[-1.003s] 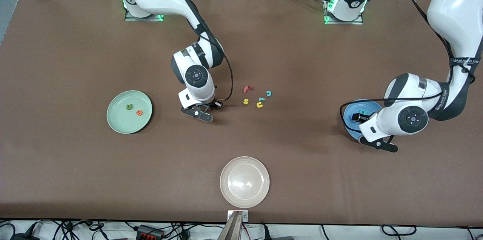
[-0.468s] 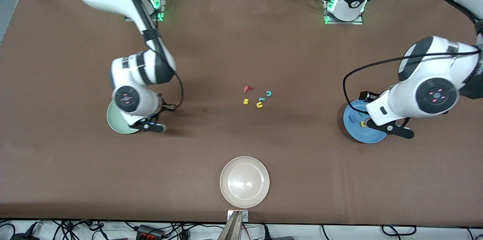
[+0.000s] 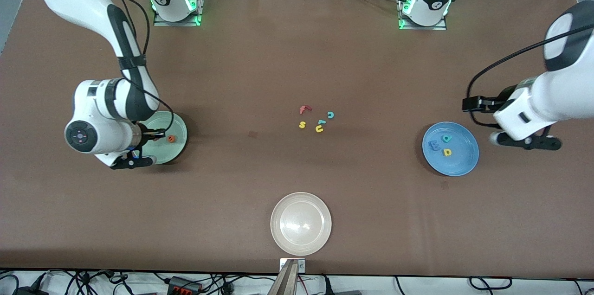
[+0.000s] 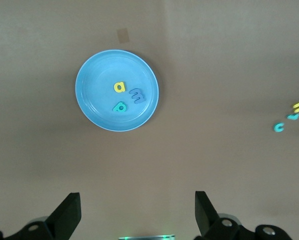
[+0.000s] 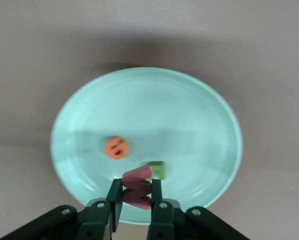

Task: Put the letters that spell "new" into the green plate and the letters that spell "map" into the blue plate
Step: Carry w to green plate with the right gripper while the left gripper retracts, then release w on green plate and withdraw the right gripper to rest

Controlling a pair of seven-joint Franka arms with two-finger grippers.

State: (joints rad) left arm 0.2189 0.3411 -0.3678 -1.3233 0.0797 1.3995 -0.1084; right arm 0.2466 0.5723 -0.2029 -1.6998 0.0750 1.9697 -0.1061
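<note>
Your right gripper (image 5: 135,192) hangs over the round pale mint-green plate (image 3: 178,142) at the right arm's end of the table, its fingers pinched on the small salmon-red foam "w" (image 5: 137,184); judging by that poise, the letter is carried low above the plate so a release would land it inside the raised rim. Already lying in the plate are the orange foam "e" (image 5: 116,147) and the dark green foam "n" (image 5: 158,169), so the held letter looks to be the last one needed to spell "new". Mid-table, you see the leftovers clustered together: a red foam "f" (image 3: 304,109), a yellow foam "s" (image 3: 302,125), a yellow foam "u" (image 3: 319,129), a small teal piece (image 3: 321,122) touching it, too small to read, and a teal foam "c" (image 3: 330,114), none of them wanted for either word. Nearer the front camera sits a round cream-white plate (image 3: 301,223), holding nothing. Toward the left arm's end, the round medium-blue plate (image 3: 466,160) holds the blue foam "m" (image 4: 137,95), the yellow foam "a" (image 4: 119,106) and the teal foam "p" (image 4: 119,87), so "map" appears complete. Your left gripper (image 4: 137,217) is moving up and away, high above the bare brown table just beside that plate, fingers spread wide and holding nothing.
</note>
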